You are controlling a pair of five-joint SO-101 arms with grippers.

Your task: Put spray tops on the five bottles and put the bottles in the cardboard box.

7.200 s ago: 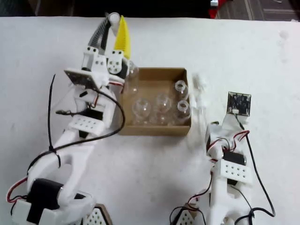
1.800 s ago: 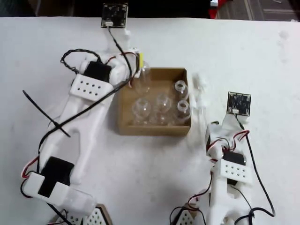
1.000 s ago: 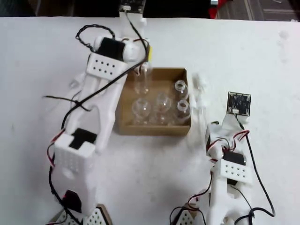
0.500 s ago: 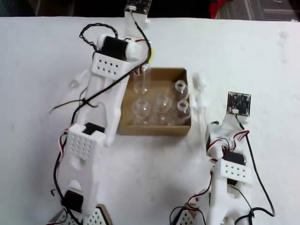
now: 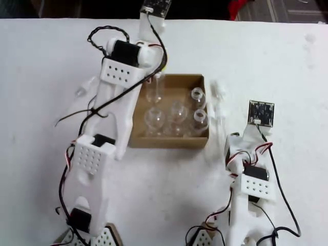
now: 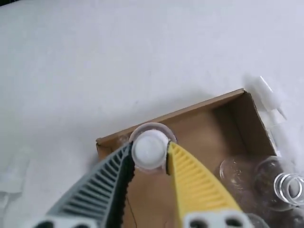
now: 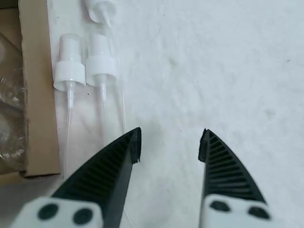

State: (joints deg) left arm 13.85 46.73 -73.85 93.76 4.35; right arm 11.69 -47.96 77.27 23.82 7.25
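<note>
both arms are white printed shells with black servo blocks set in. the left arm (image 5: 107, 128), toward 9 o'clock in the high view, carries two plates drilled with rows of small holes, a twisted black cable (image 5: 90, 36) at its 12 o'clock end, red and white wires near its base, and a dark left camera board (image 5: 156, 6). the left gripper (image 6: 149, 151) has one grey ribbed finger and one yellow, on white bases with dark round holes. the right arm (image 5: 248, 189), toward 4 o'clock, has one drilled plate, red and black wires and a square right camera board (image 5: 261, 113). the right gripper (image 7: 169, 140) has two black ribbed fingers.
</note>
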